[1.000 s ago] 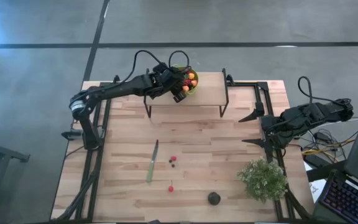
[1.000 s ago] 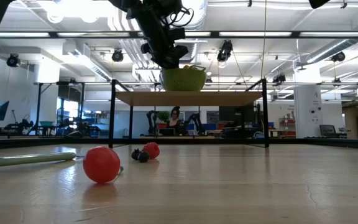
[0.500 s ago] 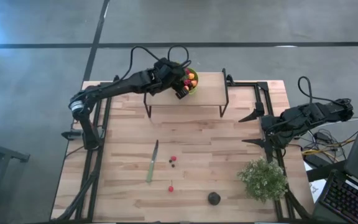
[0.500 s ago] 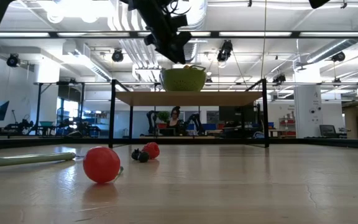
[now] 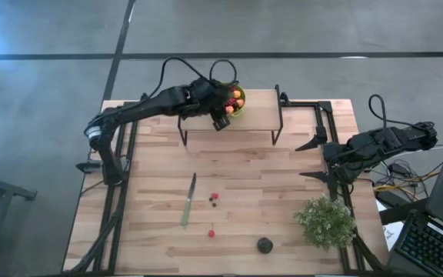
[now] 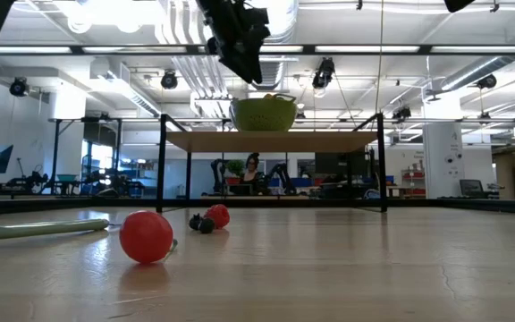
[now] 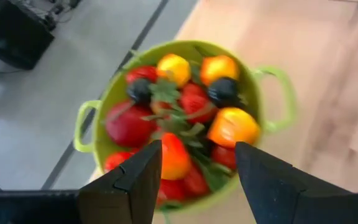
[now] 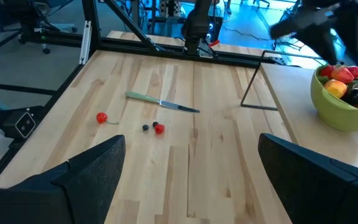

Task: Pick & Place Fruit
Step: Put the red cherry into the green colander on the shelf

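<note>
My left jaws (image 5: 221, 117) have slid back off the green bowl (image 5: 235, 101) since a second ago, from over its fruit to its near rim, and in the low view they've climbed higher above it. Nothing on the bench (image 5: 283, 200) below has shifted.

The fruit sits in two lots. Most is heaped in the bowl on the raised shelf (image 5: 256, 111) at the far side. Five pieces lie loose on the bench: a red berry (image 5: 214, 196) and two dark ones (image 5: 213, 203) beside the knife (image 5: 188, 199), a lone red one (image 5: 211, 232) nearer the front, and the bigger dark round one (image 5: 264, 245) by the plant (image 5: 326, 221).

Left jaws are open and empty, hanging just above the bowl. Right jaws (image 5: 314, 160) are spread wide too, holding nothing, parked at the bench's right edge.

I'd call this the gap between a drop and the next pick. The next move means swinging off the shelf, coming down over a loose piece, probably the berry cluster, and staying clear of the knife blade.

My left wrist view counts the bowl's load: reds, two dark ones, orange and yellow with green leaves. The high view only shows a bright clump. The low and right wrist views show the height between jaws and bowl. The right wrist view gives the knife and four small pieces, not the big dark one.
</note>
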`<state>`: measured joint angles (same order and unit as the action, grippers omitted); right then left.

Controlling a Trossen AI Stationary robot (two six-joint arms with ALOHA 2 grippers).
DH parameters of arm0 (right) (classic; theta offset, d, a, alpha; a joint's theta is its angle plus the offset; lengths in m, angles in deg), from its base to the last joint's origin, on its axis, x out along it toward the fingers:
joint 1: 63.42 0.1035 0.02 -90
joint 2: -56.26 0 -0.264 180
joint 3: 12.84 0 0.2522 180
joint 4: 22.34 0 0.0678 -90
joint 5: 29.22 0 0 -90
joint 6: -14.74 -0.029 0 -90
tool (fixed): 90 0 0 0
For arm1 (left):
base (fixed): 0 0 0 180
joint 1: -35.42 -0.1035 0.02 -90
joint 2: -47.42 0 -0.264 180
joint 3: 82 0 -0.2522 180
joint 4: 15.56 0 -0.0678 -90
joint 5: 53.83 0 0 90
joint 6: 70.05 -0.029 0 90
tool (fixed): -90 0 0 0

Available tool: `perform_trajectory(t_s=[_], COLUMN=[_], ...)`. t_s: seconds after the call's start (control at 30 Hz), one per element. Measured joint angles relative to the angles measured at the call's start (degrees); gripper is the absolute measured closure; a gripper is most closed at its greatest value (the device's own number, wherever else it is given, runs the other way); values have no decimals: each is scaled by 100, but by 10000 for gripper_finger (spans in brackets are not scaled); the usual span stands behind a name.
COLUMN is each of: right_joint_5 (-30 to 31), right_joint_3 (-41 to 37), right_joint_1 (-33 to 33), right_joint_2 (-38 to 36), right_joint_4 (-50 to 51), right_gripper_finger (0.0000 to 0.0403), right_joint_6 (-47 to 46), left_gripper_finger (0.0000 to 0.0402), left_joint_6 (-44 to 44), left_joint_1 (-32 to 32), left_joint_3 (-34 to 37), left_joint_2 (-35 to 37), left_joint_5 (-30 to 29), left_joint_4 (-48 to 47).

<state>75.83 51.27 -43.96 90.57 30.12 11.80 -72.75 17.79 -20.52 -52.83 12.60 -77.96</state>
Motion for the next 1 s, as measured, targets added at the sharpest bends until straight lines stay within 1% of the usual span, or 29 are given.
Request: perform_trajectory(t_s=[0.27,0.43,0.57,0.67,0.87,1.0], right_joint_5=[-1,1,0,-1,-1,0], right_joint_3=[-1,0,0,-1,0,-2], right_joint_1=[0,2,2,1,0,1], right_joint_2=[4,2,2,2,2,2], right_joint_4=[0,0,1,0,0,0], right_gripper_finger=[39,39,40,39,39,40], right_joint_6=[0,0,0,0,0,0], left_gripper_finger=[193,193,193,194,194,194], left_joint_6=[183,623,930,1117,1363,1497], left_joint_1=[624,1052,1369,1599,2139,2482], left_joint_3=[-71,-46,-5,-1,2,5], left_joint_2=[0,0,0,0,0,0], left_joint_5=[8,-15,-216,-245,-243,-245], left_joint_4=[-429,-619,-718,-841,-1296,-1388])
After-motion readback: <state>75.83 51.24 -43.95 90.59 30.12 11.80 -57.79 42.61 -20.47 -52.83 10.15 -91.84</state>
